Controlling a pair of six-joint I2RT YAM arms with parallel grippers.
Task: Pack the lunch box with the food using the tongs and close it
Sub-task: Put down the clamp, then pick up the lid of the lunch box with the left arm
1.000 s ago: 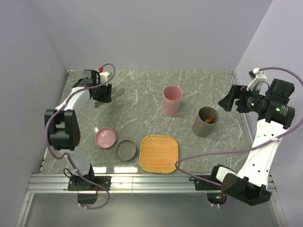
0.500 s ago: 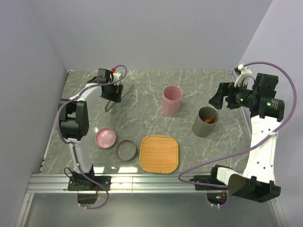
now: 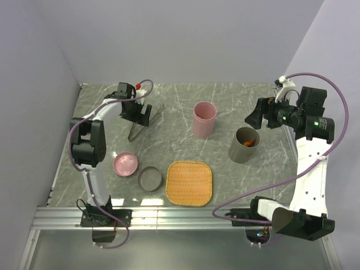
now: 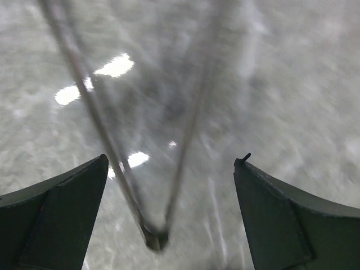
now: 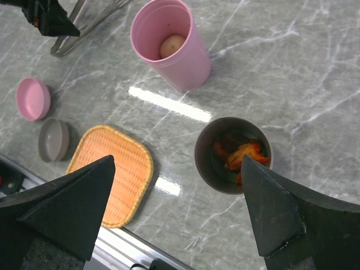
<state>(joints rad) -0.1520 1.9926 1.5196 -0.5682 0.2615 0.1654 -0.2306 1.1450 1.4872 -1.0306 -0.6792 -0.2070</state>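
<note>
The tongs (image 3: 135,133) lie flat on the table, well to the left of the tall pink cup (image 3: 203,119); they make a long thin V that runs on a slant; the joined end points away from the pink cup and toward the near edge, and the two tips point toward the far side, closer to the cup; the left gripper (image 4: 171,161) hangs right over them, with the joined end low between its two fingers; its jaws are wide apart and hold nothing; the right gripper (image 5: 177,160) is on the other side of the pink cup, above the tall grey cup (image 3: 244,145), and its jaws are wide apart and bare too; so the left arm is much nearer to the tongs; I think a new grab would need the fingers to close across the V; the pink dish (image 3: 125,163) and grey dish (image 3: 149,179) sit nearer the front than the pink cup, off to its left, not yet on any cup.
</note>
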